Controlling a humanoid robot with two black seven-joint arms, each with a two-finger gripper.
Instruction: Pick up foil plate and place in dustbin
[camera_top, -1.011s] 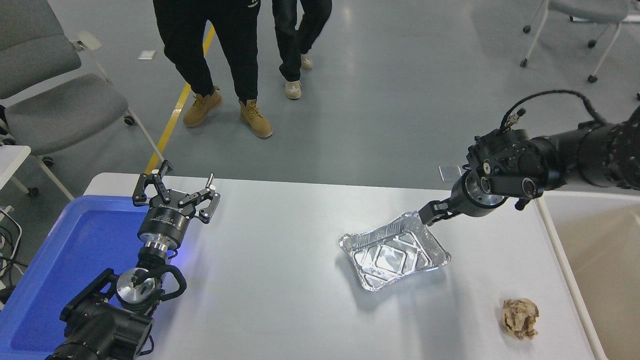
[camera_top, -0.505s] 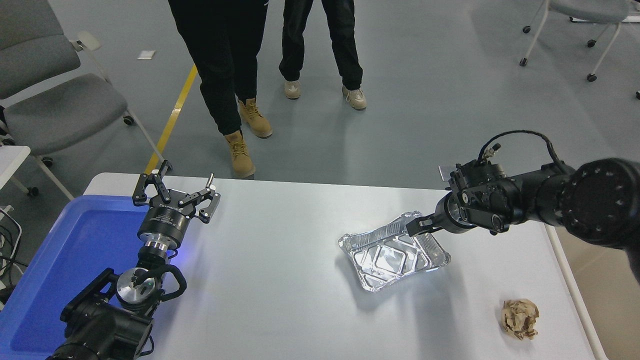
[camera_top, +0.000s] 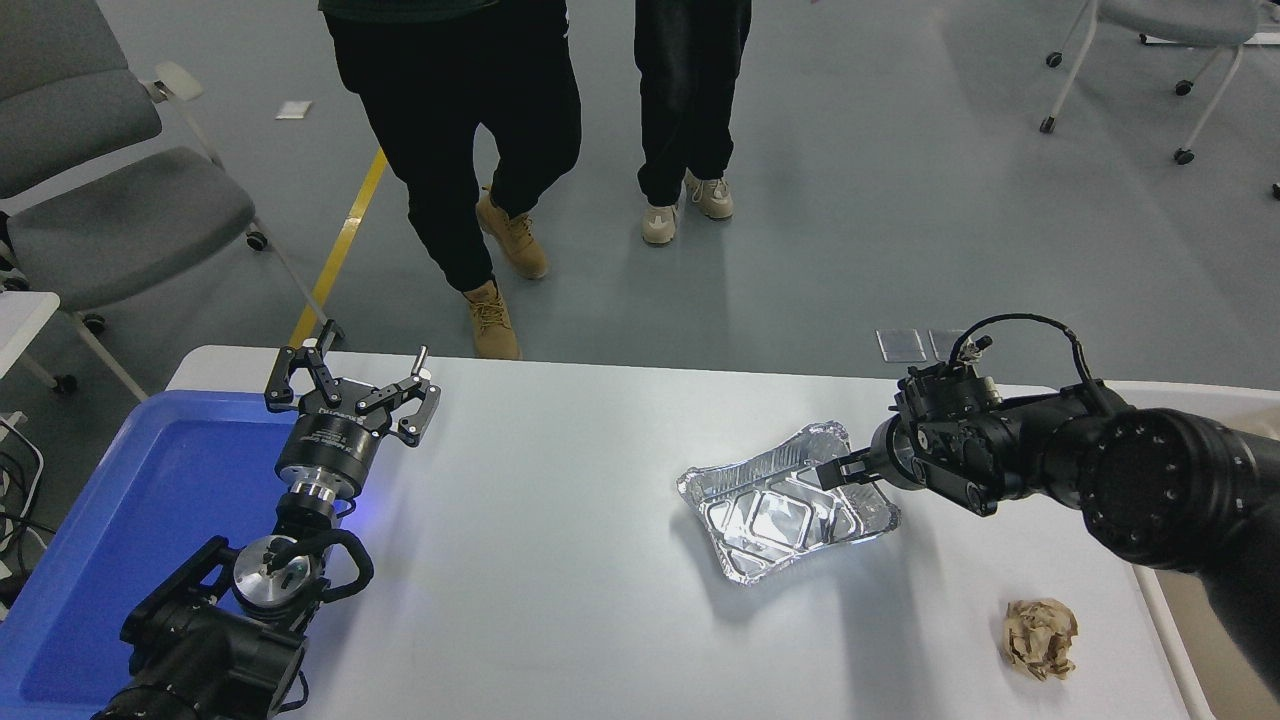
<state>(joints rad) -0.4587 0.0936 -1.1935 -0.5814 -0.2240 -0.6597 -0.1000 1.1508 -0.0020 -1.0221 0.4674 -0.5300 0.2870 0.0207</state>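
Right gripper (camera_top: 833, 471) at the plate's far right rim, low over the table (camera_top: 560, 590).

The foil plate (camera_top: 785, 512) lies flat, right of the frame's centre, open side up, one corner toward the bottom of the frame. The right arm comes in from the right edge, and its fingertips sit at the plate's upper right rim, seemingly touching it; whether they pinch the foil or stand apart, I cannot tell. The left gripper (camera_top: 350, 385) is parked at centre left above the blue tray (camera_top: 130, 500), its fingers spread wide and holding nothing. A brown paper ball (camera_top: 1041, 637) rests at the lower right, well apart from the plate. A strip of the dustbin (camera_top: 1180, 640) shows at the frame's right edge, beside the table. Two persons' legs (camera_top: 480, 130) stand at the top.
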